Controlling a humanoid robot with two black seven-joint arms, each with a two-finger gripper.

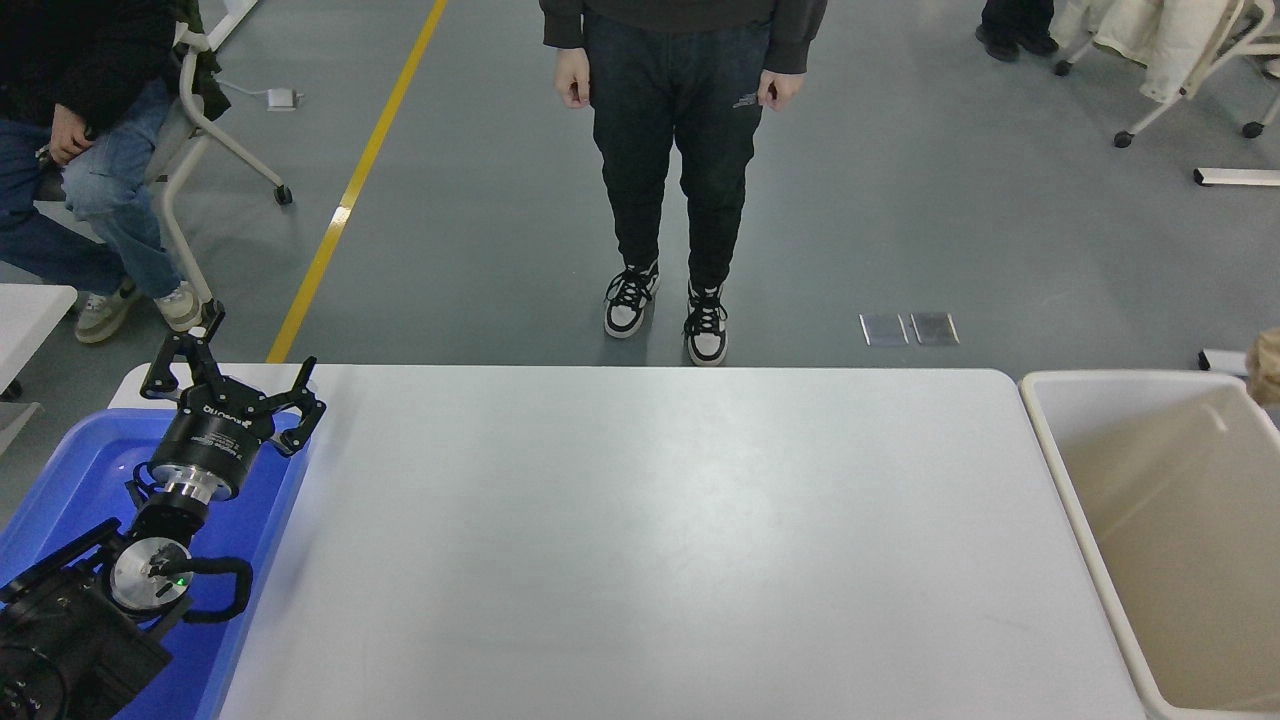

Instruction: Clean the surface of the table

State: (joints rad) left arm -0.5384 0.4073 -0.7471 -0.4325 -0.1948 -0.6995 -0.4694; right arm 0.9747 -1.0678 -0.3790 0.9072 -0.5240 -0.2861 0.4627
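Observation:
The white table surface (pixel 660 540) fills the middle of the head view and bears nothing. My left gripper (pixel 228 368) is parked at the lower left over the blue tub (pixel 60 480), its fingers spread open and empty. A sliver of crumpled brown paper (pixel 1268 366) shows at the right edge, above the far corner of the beige bin (pixel 1050 440). My right gripper is out of the picture.
A person stands at the table's far side, shoes (pixel 665 305) close to the edge. Another person sits at the top left on a wheeled chair (pixel 215 130). Two floor plates (pixel 908 328) lie beyond the table.

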